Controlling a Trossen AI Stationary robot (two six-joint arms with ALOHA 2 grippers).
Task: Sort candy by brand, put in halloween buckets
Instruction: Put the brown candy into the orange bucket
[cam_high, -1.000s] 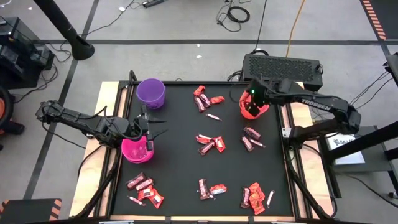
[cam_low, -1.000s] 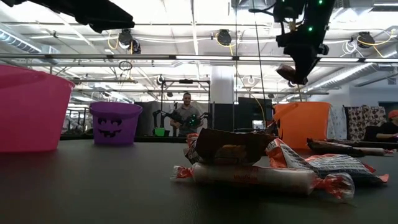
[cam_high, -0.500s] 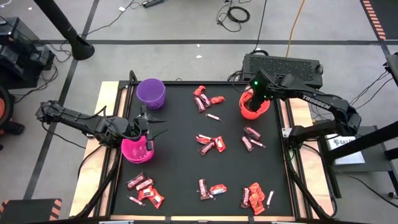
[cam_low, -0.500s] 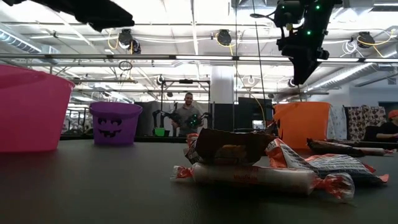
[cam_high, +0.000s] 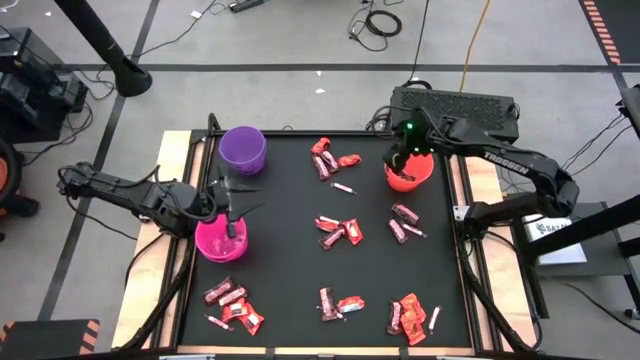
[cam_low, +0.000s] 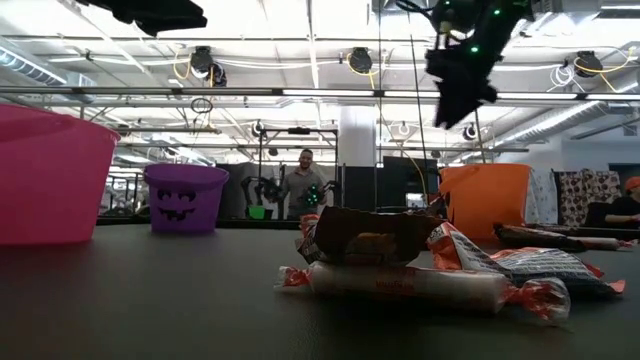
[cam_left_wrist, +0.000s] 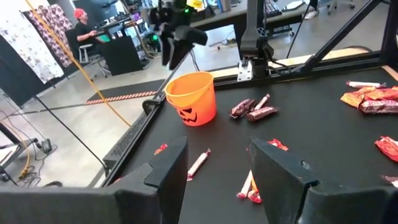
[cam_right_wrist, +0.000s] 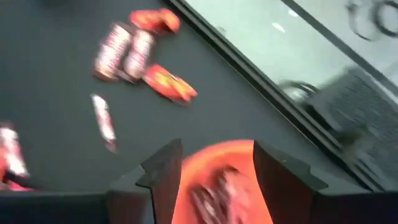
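Observation:
Wrapped candy lies in loose groups on the black mat: near the far edge (cam_high: 330, 158), mid-table (cam_high: 338, 232), right of middle (cam_high: 405, 222) and along the near edge (cam_high: 232, 305), (cam_high: 410, 315). The purple bucket (cam_high: 243, 148) stands at the far left, the magenta bucket (cam_high: 220, 241) at the left and the orange bucket (cam_high: 408, 174) at the far right. My right gripper (cam_right_wrist: 217, 152) hovers open above the orange bucket (cam_right_wrist: 217, 168), with blurred wrapped pieces (cam_right_wrist: 214, 186) lying inside. My left gripper (cam_left_wrist: 217, 149) is open and empty, just above the magenta bucket's far rim.
A wooden frame (cam_high: 172, 150) borders the mat. Bare mat lies between the candy groups. A black box (cam_high: 455, 105) and cables sit beyond the far edge. People (cam_low: 303, 185) are at work in the room behind.
My right gripper stood over the orange bucket with a brown candy at its fingertips; the candy is gone from the fingers now. The gripper then moved up and toward the table's left. My left gripper rose slightly above the magenta bucket.

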